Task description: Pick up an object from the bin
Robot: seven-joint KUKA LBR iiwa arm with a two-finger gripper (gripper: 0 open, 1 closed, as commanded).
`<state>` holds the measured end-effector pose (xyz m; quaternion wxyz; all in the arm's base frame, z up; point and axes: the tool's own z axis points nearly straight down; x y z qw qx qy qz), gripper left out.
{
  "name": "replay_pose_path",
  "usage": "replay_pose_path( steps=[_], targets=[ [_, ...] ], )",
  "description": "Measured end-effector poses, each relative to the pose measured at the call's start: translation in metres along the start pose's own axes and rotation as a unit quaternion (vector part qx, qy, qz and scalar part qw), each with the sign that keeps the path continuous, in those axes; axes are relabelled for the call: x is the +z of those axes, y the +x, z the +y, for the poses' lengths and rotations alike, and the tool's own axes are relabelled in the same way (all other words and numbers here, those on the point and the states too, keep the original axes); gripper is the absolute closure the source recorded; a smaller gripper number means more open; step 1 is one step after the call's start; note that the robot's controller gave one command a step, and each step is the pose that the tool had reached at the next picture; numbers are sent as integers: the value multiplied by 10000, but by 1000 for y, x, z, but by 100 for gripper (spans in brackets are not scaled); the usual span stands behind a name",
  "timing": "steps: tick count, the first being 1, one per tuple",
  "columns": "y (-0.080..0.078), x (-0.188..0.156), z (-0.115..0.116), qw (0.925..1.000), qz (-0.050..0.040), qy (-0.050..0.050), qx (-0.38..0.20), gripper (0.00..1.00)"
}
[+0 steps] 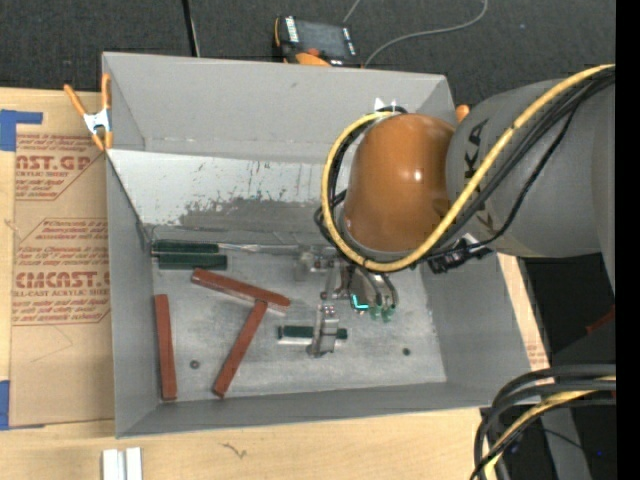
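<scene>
Orange wrist cover (395, 183), pincer (324, 340) over small dark green bar (296, 333)

Robotics lab, test bench.
Big grey arm (545, 183) with orange wrist cover, right of frame. Grey metal bin (270, 98) at centre, set on a wood bench (300, 448). Cables (520, 393) bundled lower right. Small yellow-black device (315, 40) with a wire, top centre, on a dark surface.
</scene>
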<state>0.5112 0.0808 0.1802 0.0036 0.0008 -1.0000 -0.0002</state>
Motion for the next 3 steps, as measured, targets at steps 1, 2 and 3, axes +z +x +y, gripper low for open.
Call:
replay_pose_path(
  steps=[1, 2, 3],
  targets=[
    [-40, 110, -13, 10000, -10, 4, -59, 0],
    [-41, 105, -13, 10000, -39, -5, -54, 100],
    [-28, -50, -41, 9994, -85, 4, -323, 100]
  ],
)
